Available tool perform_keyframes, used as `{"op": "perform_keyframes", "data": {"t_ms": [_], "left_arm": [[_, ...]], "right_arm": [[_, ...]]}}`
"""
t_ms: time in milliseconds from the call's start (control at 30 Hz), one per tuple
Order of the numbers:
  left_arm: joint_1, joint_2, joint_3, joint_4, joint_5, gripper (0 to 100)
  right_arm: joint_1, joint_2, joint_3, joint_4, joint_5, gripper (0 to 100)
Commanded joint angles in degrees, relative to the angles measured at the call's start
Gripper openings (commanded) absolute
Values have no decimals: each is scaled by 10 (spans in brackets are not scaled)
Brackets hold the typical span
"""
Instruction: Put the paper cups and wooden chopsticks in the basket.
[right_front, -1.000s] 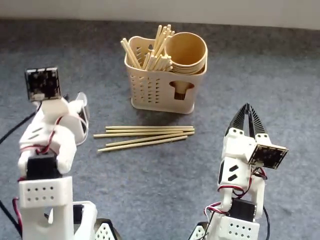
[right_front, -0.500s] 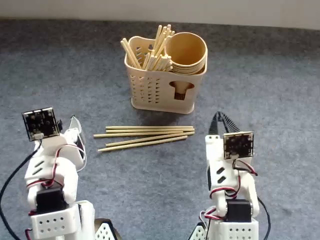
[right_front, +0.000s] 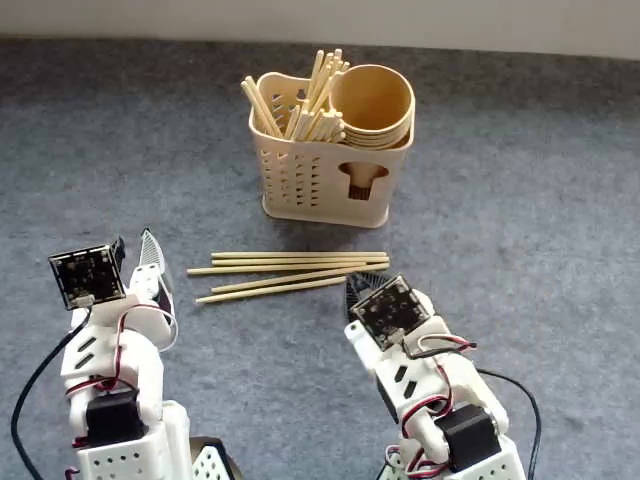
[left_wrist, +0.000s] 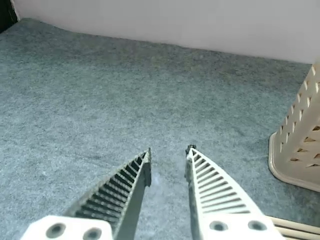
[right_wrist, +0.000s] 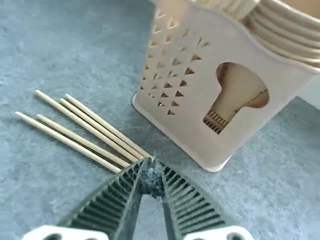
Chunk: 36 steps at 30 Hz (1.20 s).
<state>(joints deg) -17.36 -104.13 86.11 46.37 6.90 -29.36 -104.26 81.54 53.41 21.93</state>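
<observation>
While upright, basket with cups and chopsticks.

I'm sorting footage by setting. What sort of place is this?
Probably a tabletop robot test bench, not a kitchen: a grey felt-like mat covers the surface before a plain pale wall, with two white plastic robot arms facing a beige perforated plastic basket and loose wooden chopsticks.

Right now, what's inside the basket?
Stacked paper cups and a bundle of wooden chopsticks sit in the basket; its walls hide most of their lower parts.
</observation>
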Motion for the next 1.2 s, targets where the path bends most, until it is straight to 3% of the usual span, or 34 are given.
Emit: {"op": "perform_keyframes", "data": {"t_ms": [0,467,767,1167], "left_arm": [[-24,-5,-1,-13,4,126],[-43,-5,0,-11,1,126],[-79,-4,0,-12,1,126],[-115,-4,0,-13,3,126]], "right_arm": [[-31,19,-44,20,11,24],[-86,412,-250,36,11,25],[-152,589,-348,34,11,121],[-211,841,-463,-74,29,123]]}}
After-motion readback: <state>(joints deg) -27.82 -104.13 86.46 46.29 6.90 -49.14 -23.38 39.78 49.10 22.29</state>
